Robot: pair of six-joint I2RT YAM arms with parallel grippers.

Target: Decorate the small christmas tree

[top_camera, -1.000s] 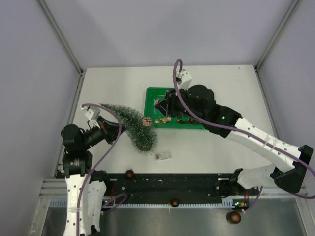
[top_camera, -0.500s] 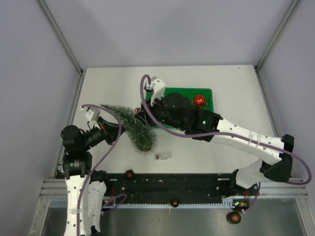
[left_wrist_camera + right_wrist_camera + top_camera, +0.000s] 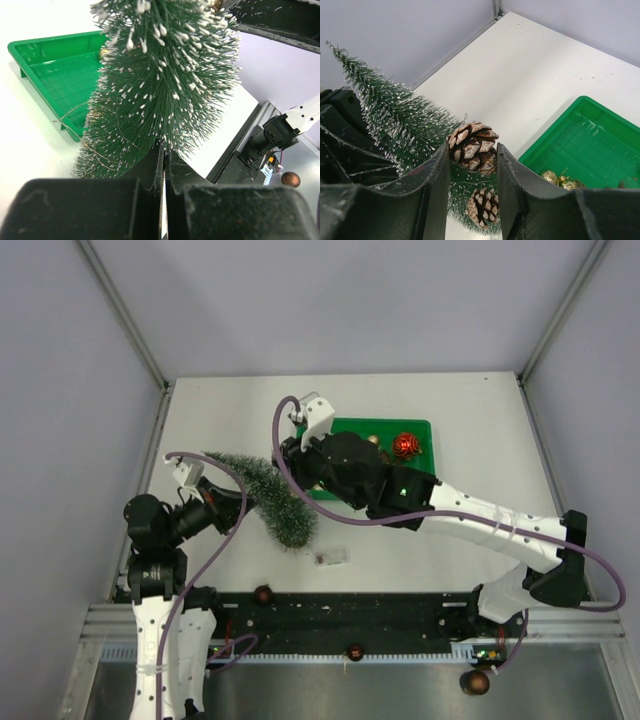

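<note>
The small christmas tree (image 3: 268,496) is bristly dark green with white tips and leans over the table's left half. My left gripper (image 3: 164,159) is shut on it, and the tree (image 3: 165,75) fills the left wrist view. Just above the tree (image 3: 395,117), my right gripper (image 3: 472,150) is shut on a frosted brown pine cone (image 3: 472,146). Lower in the branches sits a second pine cone (image 3: 482,207). In the top view the right fingers are hidden under their own wrist.
A green tray (image 3: 385,423) lies behind the tree with a red bauble (image 3: 404,445) in it; gold ornaments (image 3: 560,179) show in the tray (image 3: 590,145). A small clear piece (image 3: 330,557) lies near the front. Brown balls (image 3: 263,593) rest on the front rail.
My right arm has swung left from over the tray to the tree, carrying the pine cone; the red bauble in the tray is now uncovered. The left arm and tree have stayed put.
</note>
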